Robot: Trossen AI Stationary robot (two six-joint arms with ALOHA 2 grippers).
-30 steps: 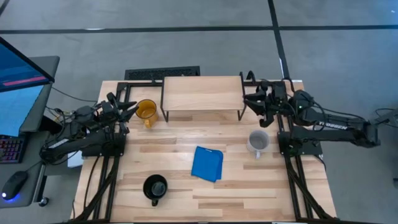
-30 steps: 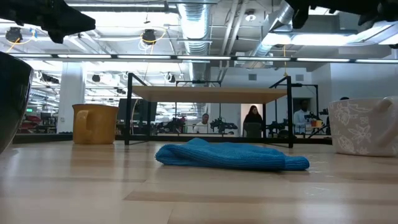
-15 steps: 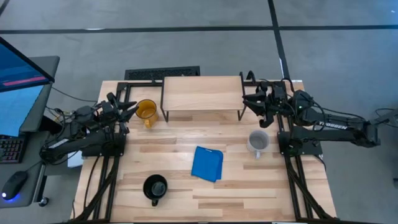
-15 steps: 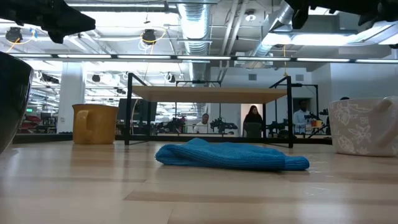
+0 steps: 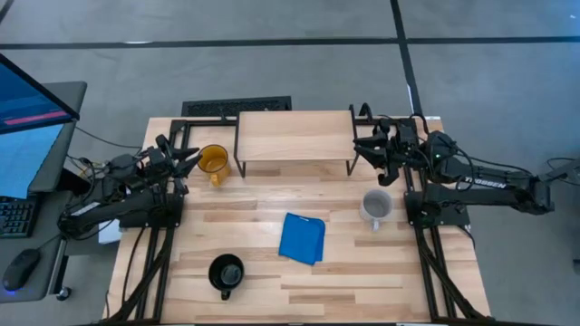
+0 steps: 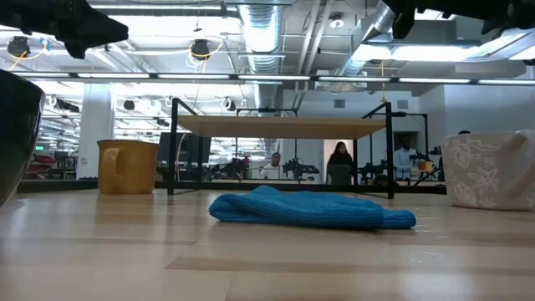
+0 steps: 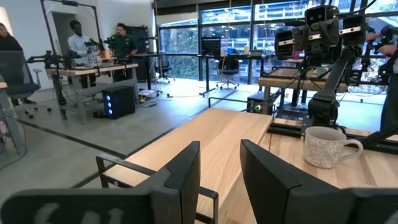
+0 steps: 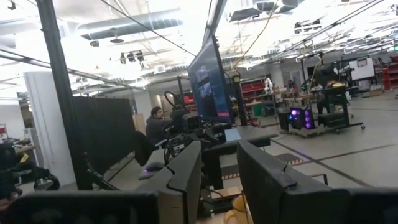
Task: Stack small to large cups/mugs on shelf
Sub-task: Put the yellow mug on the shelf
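The yellow-orange mug stands on its base on the table left of the shelf, and shows in the low view. The light grey mug stands at the right and shows in the left wrist view. The black mug stands near the front edge. My left gripper is open just left of the yellow mug, above the table. My right gripper is open by the shelf's right end, above the table.
A folded blue cloth lies flat at the table's middle, between the black and grey mugs. A black object lies beyond the shelf. A monitor stands off the table's left. People show in the room behind.
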